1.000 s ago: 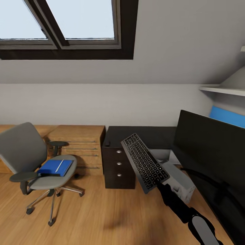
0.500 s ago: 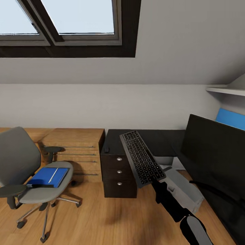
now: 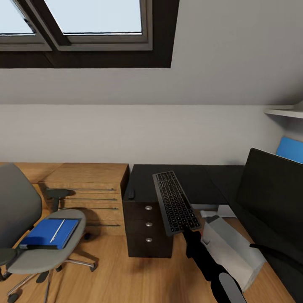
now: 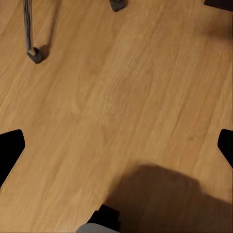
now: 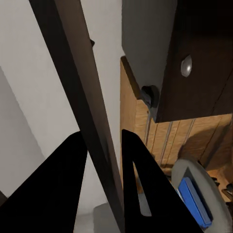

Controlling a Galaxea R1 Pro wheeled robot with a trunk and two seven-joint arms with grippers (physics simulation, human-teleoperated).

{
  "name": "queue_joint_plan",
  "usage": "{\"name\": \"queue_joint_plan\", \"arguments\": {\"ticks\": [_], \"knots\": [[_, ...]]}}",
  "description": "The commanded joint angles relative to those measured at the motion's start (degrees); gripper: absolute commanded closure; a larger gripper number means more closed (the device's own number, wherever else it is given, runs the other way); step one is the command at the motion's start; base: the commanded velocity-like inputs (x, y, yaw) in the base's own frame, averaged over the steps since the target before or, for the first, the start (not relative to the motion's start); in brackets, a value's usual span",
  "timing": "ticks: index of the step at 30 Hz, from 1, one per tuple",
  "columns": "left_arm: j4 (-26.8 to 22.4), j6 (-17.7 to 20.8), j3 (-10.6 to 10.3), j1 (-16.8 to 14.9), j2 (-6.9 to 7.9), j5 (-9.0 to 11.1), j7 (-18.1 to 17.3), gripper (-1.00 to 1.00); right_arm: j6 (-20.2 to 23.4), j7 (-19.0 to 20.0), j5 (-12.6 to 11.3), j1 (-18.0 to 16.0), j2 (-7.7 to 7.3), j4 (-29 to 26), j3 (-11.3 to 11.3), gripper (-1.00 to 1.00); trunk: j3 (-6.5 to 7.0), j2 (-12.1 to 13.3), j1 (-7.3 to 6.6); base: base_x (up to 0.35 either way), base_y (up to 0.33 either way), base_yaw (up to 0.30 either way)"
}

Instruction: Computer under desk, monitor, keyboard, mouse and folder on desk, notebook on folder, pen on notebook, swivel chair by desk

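Observation:
My right gripper (image 3: pixel 185 230) is shut on the near end of the keyboard (image 3: pixel 174 201) and holds it tilted in the air above the drawer end of the black desk (image 3: pixel 190 179). In the right wrist view my gripper (image 5: pixel 101 180) clamps the keyboard's thin edge (image 5: pixel 73 73). The mouse (image 3: pixel 131 193) lies at the desk's left corner. The monitor (image 3: pixel 273 198) stands at the right, with the grey computer (image 3: pixel 233 246) on the floor below it. The swivel chair (image 3: pixel 21 219) carries the blue folder (image 3: pixel 47 232) with the pen (image 3: pixel 57 230) on it. The notebook is hidden. My left gripper (image 4: pixel 116 148) hangs open over the floor.
A light-wood drawer chest (image 3: pixel 90 185) stands against the wall between chair and desk. The desk's drawer unit (image 3: pixel 147 227) has round silver knobs. A blue wall panel (image 3: pixel 290 149) and a shelf (image 3: pixel 284 112) are at the far right. Chair castors (image 4: pixel 34 54) rest on the wood floor.
The whole picture has shifted, so the camera has moved. The held keyboard has swung more end-on and now hangs closer over the desk's drawer end.

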Motion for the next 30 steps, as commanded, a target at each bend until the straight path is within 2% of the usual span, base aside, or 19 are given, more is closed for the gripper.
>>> {"name": "queue_joint_plan", "arguments": {"ticks": [1, 4, 7, 11, 16, 18, 22, 25, 26, 28, 30], "knots": [[0.00, -0.24, -0.49, -0.05, 0.02, 0.48, 0.28, -1.00, -0.20, 0.08, -0.48, -0.03, 0.26, 0.15, -0.03, 1.00, -0.06, -0.04, 0.03, 0.290, 0.181, 0.000], [0.00, -0.24, -0.49, -0.05, 0.02, 0.48, 0.28, -1.00, -1.30, 0.13, -0.37, -0.03, 0.79, 0.92, 0.27, 1.00, -0.06, -0.04, 0.03, 0.280, 0.209, 0.000], [0.00, -0.24, -0.58, -0.05, 0.01, 0.42, 0.28, -1.00, -2.61, 0.05, -0.02, -0.03, 1.08, 1.79, 2.14, 1.00, -0.06, -0.04, 0.03, 0.278, 0.221, 0.000], [0.00, -0.24, -1.12, -0.05, -0.05, 0.40, 0.27, -1.00, -5.95, 0.06, 0.30, -0.03, 1.15, 2.30, 2.99, 1.00, -0.06, -0.04, 0.03, 0.294, 0.197, 0.000], [0.00, -0.24, -1.75, -0.05, -0.05, 0.32, 0.26, -1.00, -9.53, 0.01, 2.03, -0.03, 1.37, 3.37, 5.27, 1.00, -0.06, -0.04, 0.03, 0.302, 0.183, 0.000], [-0.03, -0.28, -2.15, -0.05, -0.08, 0.01, 0.20, -1.00, -11.79, 0.02, 2.61, -0.03, 2.04, 4.30, 6.21, 1.00, -0.06, -0.04, 0.03, 0.308, 0.155, 0.000], [-0.52, -1.56, -2.85, -0.05, -0.07, -0.71, 0.05, -1.00, -13.01, 0.02, 2.87, -0.05, 2.49, 4.87, 6.58, 1.00, -0.06, -0.04, 0.03, 0.211, 0.075, 0.000], [-2.32, -3.62, -3.09, -0.05, 0.02, -0.86, -0.03, -1.00, -13.33, -0.01, 2.97, -0.10, 2.60, 5.00, 6.65, 1.00, -0.06, -0.04, 0.03, 0.065, 0.021, 0.000], [-5.10, -3.51, -3.28, -0.02, 0.07, -0.89, -0.02, -1.00, -13.47, -0.07, 3.02, -0.10, 2.62, 5.00, 6.67, 1.00, -0.06, -0.04, 0.03, 0.024, 0.008, 0.000], [-7.92, -1.96, -4.13, 0.01, 0.06, -0.88, 0.08, -1.00, -13.54, -0.13, 3.05, -0.11, 2.64, 5.00, 6.67, 1.00, -0.06, -0.04, 0.03, 0.014, 0.004, 0.000], [-11.63, 2.95, -5.91, 0.03, 0.30, -0.84, 0.16, -1.00, -13.58, -0.22, 3.07, -0.12, 2.64, 5.03, 6.64, 1.00, -0.06, -0.04, 0.03, 0.006, 0.002, 0.000]]}}
